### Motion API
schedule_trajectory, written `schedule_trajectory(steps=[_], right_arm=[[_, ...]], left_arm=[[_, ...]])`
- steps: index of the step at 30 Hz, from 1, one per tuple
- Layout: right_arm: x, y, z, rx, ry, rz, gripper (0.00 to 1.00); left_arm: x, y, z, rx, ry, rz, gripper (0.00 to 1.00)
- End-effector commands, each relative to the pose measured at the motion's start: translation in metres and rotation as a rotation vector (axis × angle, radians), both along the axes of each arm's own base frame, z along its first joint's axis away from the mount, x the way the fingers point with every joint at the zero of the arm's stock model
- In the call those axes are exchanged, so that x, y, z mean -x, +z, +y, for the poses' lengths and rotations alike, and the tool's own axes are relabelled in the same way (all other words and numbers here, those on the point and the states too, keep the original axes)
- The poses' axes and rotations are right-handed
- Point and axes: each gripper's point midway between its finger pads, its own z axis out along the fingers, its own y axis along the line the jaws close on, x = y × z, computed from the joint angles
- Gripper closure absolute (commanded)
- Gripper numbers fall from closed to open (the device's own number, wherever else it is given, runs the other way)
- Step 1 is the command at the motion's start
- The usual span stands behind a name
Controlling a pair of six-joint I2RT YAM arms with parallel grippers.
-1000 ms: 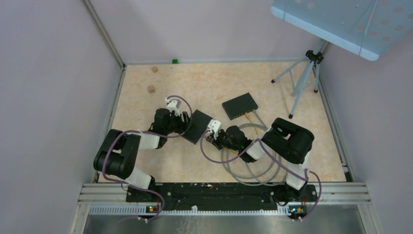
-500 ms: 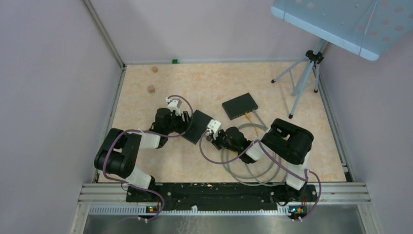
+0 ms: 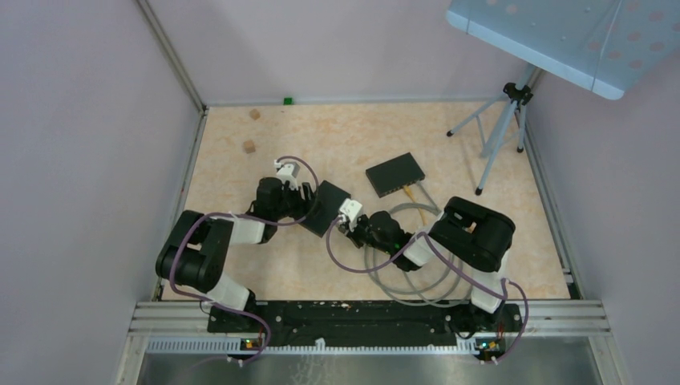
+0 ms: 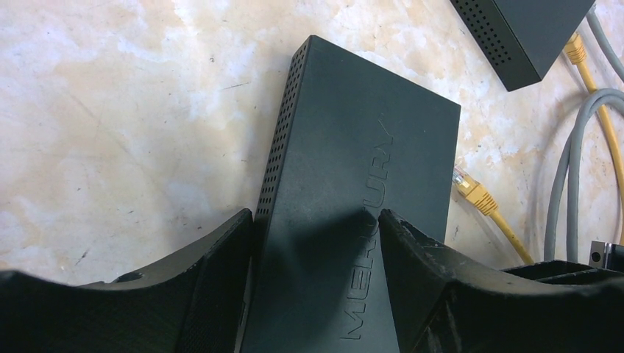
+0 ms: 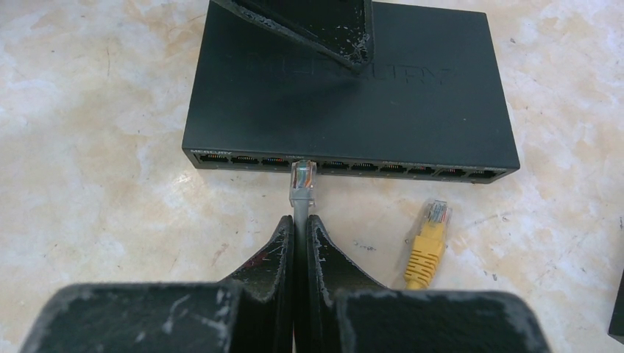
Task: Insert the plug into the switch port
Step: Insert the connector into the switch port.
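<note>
The black switch is lying flat on the table, the left gripper straddling it. The right gripper is pinching the grey cable, its clear plug touching the port row. A loose yellow plug is lying just beside.

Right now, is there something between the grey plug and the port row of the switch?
Nothing visible blocks it. The clear plug, held by the right tool, sits right at the port row of the switch. The loose yellow plug lies off to the side.
</note>
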Motion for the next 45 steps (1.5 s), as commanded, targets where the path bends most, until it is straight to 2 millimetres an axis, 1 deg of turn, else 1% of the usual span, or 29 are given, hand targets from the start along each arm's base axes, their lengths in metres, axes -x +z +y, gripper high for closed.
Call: schedule_trajectory(steps=[1,9,14,18,23,24,28,37,40,45], right_arm=[[-0.006,0.056,0.027,-0.147,0.022,-0.107,1.0],[-0.006,0.064,0.024,-0.17,0.018,-0.138,1.0],[-0.018,0.061,0.014,-0.165,-0.073,-0.146,1.0],[-0.021,0.064,0.008,-0.196,-0.11,-0.165,1.0],[-0.015,0.069,0.005,-0.271,-0.089,-0.22,1.0],[-0.015,0.069,0.004,-0.281,-0.084,-0.232,1.0],[-0.013,0.053,0.008,-0.258,-0.062,-0.233,1.0],[-0.018,0.043,0.011,-0.232,-0.062,-0.249,1.0],[-0.019,0.036,0.012,-0.22,-0.061,-0.239,1.0],[-0.023,0.029,0.011,-0.247,-0.088,-0.242,1.0]], left_arm=[[0.011,-0.007,-0.015,0.019,-0.062,0.059,0.32],[0.011,-0.008,-0.016,0.019,-0.065,0.065,0.32],[0.011,-0.009,-0.016,0.018,-0.066,0.069,0.32],[0.011,-0.01,-0.015,0.017,-0.065,0.071,0.32],[0.011,-0.01,-0.016,0.019,-0.069,0.074,0.32],[0.012,-0.011,-0.016,0.02,-0.071,0.077,0.32],[0.012,-0.011,-0.018,0.023,-0.079,0.079,0.32],[0.016,-0.012,-0.023,0.036,-0.109,0.093,0.33],[0.018,-0.014,-0.024,0.038,-0.118,0.102,0.33],[0.021,-0.016,-0.027,0.042,-0.136,0.113,0.33]])
